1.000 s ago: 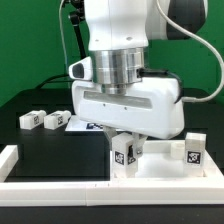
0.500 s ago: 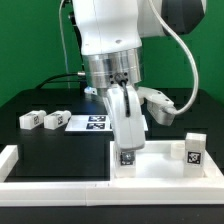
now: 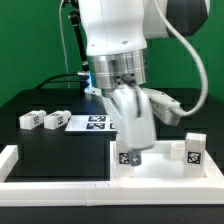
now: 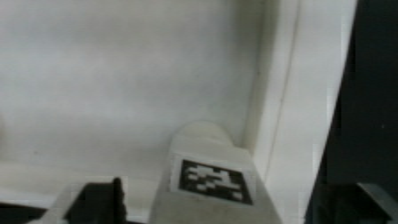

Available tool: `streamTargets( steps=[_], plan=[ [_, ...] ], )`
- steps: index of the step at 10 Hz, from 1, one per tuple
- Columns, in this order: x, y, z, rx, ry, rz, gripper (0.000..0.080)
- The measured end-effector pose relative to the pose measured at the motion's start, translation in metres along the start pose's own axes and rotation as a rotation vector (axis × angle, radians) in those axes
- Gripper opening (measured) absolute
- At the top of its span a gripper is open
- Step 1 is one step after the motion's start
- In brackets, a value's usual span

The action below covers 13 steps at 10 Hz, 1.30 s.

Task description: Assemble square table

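Note:
The square table's white slab (image 3: 158,172) lies at the front on the exterior view's right, recessed face up. My gripper (image 3: 128,150) points down over its left corner and is part open around a small white tagged leg block (image 3: 124,157) that stands upright there. In the wrist view the leg block (image 4: 214,180) sits between my dark fingers (image 4: 100,204) above the slab face (image 4: 125,80). A second leg block (image 3: 193,150) stands upright at the slab's right corner. Two more leg blocks (image 3: 30,119) (image 3: 57,120) lie on the black table to the left.
The marker board (image 3: 93,124) lies flat behind the slab, partly hidden by my arm. A low white border wall (image 3: 20,160) runs along the front and left of the black table. A green backdrop stands behind.
My wrist has turned about the leg block, from broadside to edge-on and slightly tilted. The leg block stays at the slab's left corner.

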<state>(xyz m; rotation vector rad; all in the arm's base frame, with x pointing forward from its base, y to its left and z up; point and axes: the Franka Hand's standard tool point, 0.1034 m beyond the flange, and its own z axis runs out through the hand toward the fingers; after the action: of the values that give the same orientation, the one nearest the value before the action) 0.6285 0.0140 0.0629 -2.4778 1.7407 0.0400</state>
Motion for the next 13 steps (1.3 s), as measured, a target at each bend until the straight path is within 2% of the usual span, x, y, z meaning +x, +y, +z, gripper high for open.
streamTargets(
  steps=[1,3,5,8,9,10,11,12,13],
  plan=[
    [0.0003,0.0006,-0.0029,0.001,0.008,-0.19,0.0623],
    [0.0007,0.0028,-0.0024,0.001,0.01,-0.319,0.0644],
    [0.0017,0.0033,-0.0022,-0.001,0.011,-0.496,0.0648],
    [0.0071,0.0037,-0.0032,-0.027,0.039,-0.97,0.0648],
    [0.0099,0.0035,-0.0033,-0.025,0.049,-1.04,0.0648],
    [0.0097,0.0035,-0.003,-0.025,0.049,-1.031,0.0627],
    [0.0098,0.0037,-0.0029,-0.025,0.049,-1.031,0.0487],
    [0.0094,0.0036,-0.0026,-0.022,0.048,-0.964,0.0487],
    [0.0092,0.0036,-0.0024,-0.02,0.048,-0.876,0.0311]
  ],
)
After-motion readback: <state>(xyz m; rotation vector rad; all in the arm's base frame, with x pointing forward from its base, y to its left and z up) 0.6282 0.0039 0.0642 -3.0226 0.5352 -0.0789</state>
